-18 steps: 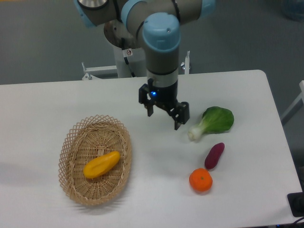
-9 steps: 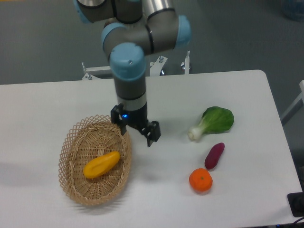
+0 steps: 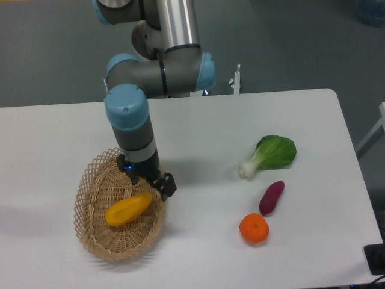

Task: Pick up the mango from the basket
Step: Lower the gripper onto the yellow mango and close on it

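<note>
The mango (image 3: 128, 208), smooth and yellow-orange, lies slantwise in the middle of the oval tan wicker basket (image 3: 96, 241) at the table's front left. My gripper (image 3: 149, 184) hangs over the basket's right side, just above and to the right of the mango's upper end. Its fingers are spread apart and nothing is between them. One finger (image 3: 166, 186) stands over the basket's right rim; the other is over the basket's inside.
A green bok choy (image 3: 272, 153) lies at the right. A small purple sweet potato (image 3: 271, 197) and a round orange tangerine (image 3: 254, 228) lie in front of it. The arm's base stands behind the table's far edge.
The gripper has swept left and toward the front, from the table's middle near the bok choy to over the basket's right side, and come lower. The fruits and basket have not moved.
</note>
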{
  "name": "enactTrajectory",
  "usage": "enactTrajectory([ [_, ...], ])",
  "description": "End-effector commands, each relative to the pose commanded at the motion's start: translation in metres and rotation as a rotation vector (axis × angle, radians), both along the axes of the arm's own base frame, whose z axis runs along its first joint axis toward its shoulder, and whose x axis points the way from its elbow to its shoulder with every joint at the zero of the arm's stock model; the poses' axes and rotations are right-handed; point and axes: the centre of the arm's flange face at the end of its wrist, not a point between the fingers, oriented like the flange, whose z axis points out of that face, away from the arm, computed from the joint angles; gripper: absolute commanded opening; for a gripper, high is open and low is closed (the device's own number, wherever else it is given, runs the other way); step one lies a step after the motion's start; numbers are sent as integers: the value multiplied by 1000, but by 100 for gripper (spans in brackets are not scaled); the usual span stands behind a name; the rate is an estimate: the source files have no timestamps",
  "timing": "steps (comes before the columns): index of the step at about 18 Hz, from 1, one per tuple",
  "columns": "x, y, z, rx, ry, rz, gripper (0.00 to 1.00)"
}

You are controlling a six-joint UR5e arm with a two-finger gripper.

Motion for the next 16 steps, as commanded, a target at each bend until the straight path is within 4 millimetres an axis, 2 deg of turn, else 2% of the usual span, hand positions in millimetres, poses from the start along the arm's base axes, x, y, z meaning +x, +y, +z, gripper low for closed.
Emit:
enactTrajectory([
  [7, 9, 10, -32, -44, -26, -22, 100],
  [11, 16, 13, -40, -55, -33, -28, 100],
  [16, 15, 19, -51, -42, -30, -5, 100],
])
